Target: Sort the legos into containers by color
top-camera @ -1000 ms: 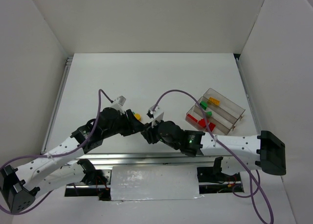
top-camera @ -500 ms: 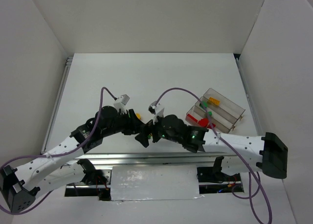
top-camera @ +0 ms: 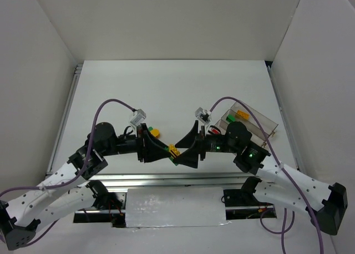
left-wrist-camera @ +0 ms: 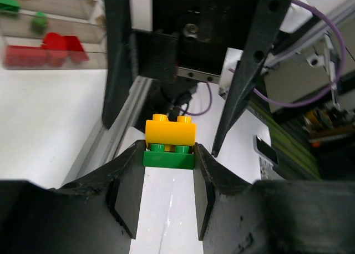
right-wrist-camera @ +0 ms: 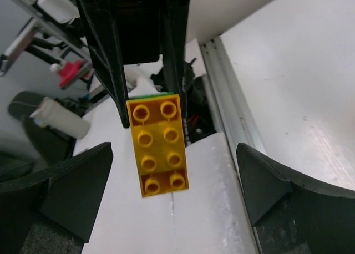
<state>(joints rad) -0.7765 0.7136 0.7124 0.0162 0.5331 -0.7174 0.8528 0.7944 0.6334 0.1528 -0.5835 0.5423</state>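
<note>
Left gripper is clamped on a green brick w/ a yellow brick stuck on top, up over the table's front edge. Right gripper faces it, jaws wide, touching nothing afaict. Tray sits far right.

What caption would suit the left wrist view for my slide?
Left tool grips a green brick with a yellow brick stacked on top.

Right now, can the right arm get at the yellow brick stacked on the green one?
Probably yes: the right pincer is open, straddling the yellow brick, and the left pincer clamps only the green brick.
</note>
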